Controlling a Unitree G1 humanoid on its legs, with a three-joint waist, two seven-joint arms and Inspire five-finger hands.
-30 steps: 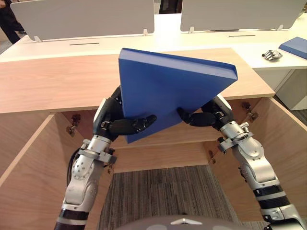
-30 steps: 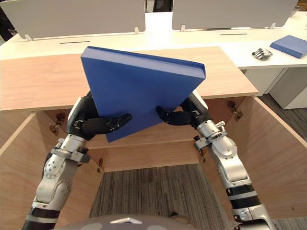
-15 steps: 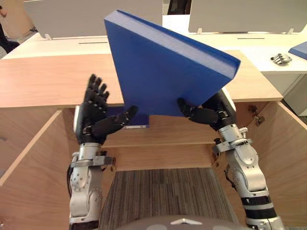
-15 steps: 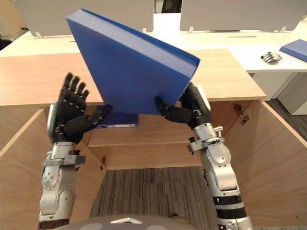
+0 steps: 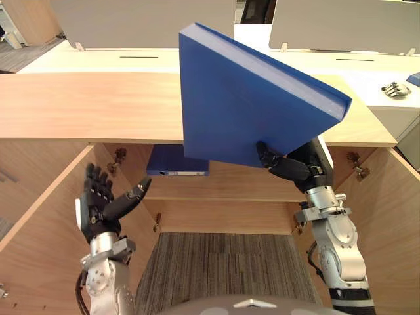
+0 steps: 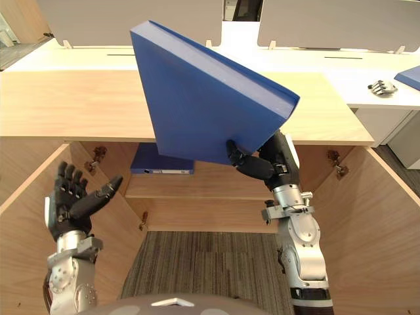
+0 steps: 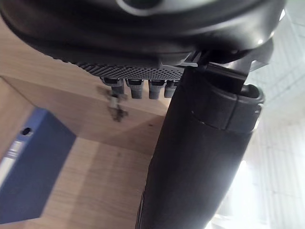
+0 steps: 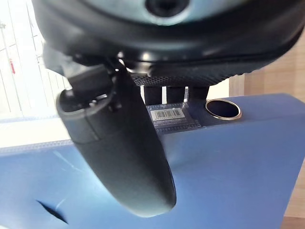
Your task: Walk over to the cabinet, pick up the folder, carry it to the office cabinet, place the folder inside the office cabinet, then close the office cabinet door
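**deskbot_fan:** so where's the blue folder at? in the office cabinet yet?

**g1_watcher:** nope, it's up in the air on the near side of the cabinet. It's tilted hard with one corner pointing down, and it covers part of the wooden top. Only the right hand has it. The thumb is pressed on the near face at the lower right corner, and the fingers are wrapped behind on the spine, right by the ring hole and the barcode sticker.

**deskbot_fan:** and the left hand?

**g1_watcher:** low on the left, well apart from the folder. Fingers are straight and spread, palm turned toward the middle, holding nothing. The left door and right door are both swung open toward the near side. There's a second blue folder lying flat on the shelf inside, left of centre. Striped carpet is below, and a white desk with grey divider panels is on the far side.
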